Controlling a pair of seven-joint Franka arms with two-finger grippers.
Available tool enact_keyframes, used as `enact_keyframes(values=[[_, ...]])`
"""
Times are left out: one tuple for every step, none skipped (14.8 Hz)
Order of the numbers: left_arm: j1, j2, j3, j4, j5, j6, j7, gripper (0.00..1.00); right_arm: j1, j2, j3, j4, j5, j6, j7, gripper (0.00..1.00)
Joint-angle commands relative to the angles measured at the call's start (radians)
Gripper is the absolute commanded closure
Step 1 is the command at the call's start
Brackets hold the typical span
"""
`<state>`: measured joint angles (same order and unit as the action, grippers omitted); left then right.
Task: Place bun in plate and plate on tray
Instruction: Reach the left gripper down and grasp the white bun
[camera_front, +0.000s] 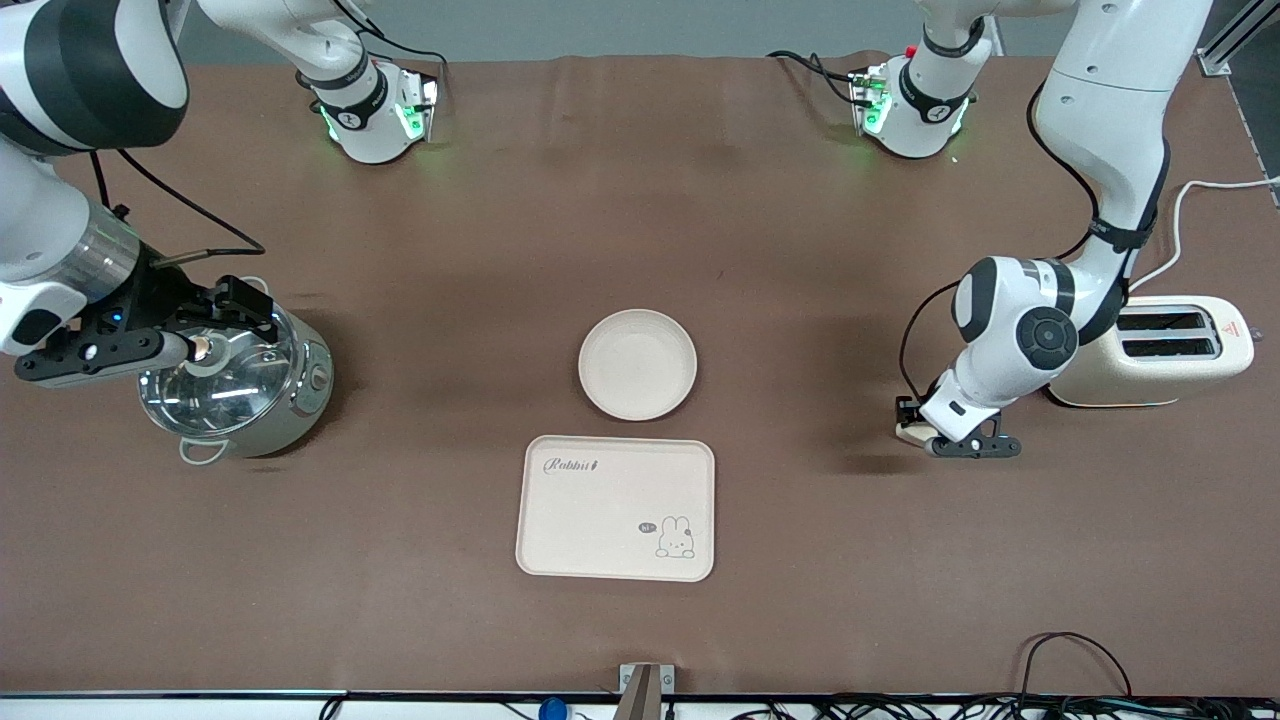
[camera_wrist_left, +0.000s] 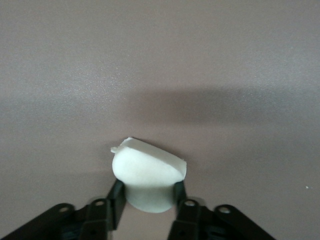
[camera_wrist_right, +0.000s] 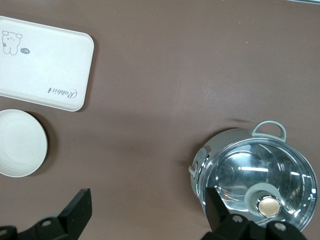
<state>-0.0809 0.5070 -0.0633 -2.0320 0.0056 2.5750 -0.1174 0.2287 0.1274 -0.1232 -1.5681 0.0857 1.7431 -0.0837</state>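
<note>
So I've got the small cream-white half-round bun (camera_wrist_left: 148, 181) pinched between the left gripper (camera_wrist_left: 148, 199) fingers, low over the brown cloth just beside the cream toaster (camera_front: 1160, 357). It looks soft and light, so I'd squeeze gently across its rounded sides. Its flat cut face tilts up and away from the gripper; no real long axis. The round cream plate (camera_front: 637, 363) sits empty toward the right arm's end from the toaster, touching nothing, with the rectangular printed tray (camera_front: 615, 508) just nearer the camera. The right gripper (camera_wrist_right: 150, 212) waits open over the steel pot with glass lid (camera_front: 236, 385).

Robotics lab bench: brown cloth-covered table (camera_front: 640, 230), two bolted arm bases (camera_front: 375, 115), loose cables (camera_front: 1075, 650) along its edge; toaster (camera_front: 1165, 350) and lidded pot (camera_front: 240, 385) as kitchen props
</note>
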Motion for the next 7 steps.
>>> enact_keyframes(values=[[0.001, -0.005, -0.007, -0.005, -0.007, 0.016, 0.015, 1.00, 0.004, 0.020, -0.003, 0.006, 0.014, 0.021, 0.007, 0.00], [0.000, -0.010, -0.012, -0.005, -0.007, 0.016, 0.015, 1.00, 0.006, 0.026, -0.003, 0.017, 0.016, 0.027, 0.007, 0.00], [-0.008, -0.016, -0.012, -0.002, -0.007, 0.011, 0.002, 1.00, 0.006, 0.032, -0.003, 0.025, 0.016, 0.027, 0.007, 0.00], [-0.013, -0.036, -0.030, 0.005, -0.010, 0.004, -0.014, 1.00, 0.008, 0.035, -0.003, 0.028, 0.016, 0.027, 0.007, 0.00], [-0.014, -0.057, -0.064, 0.018, -0.012, -0.031, -0.052, 1.00, 0.015, 0.037, -0.003, 0.028, 0.014, 0.027, 0.007, 0.00], [-0.017, -0.065, -0.094, 0.054, -0.010, -0.100, -0.123, 1.00, 0.020, 0.040, -0.003, 0.028, 0.014, 0.029, 0.007, 0.00], [-0.020, -0.062, -0.145, 0.111, -0.009, -0.181, -0.210, 1.00, 0.020, 0.050, -0.003, 0.028, 0.014, 0.036, 0.007, 0.00]])
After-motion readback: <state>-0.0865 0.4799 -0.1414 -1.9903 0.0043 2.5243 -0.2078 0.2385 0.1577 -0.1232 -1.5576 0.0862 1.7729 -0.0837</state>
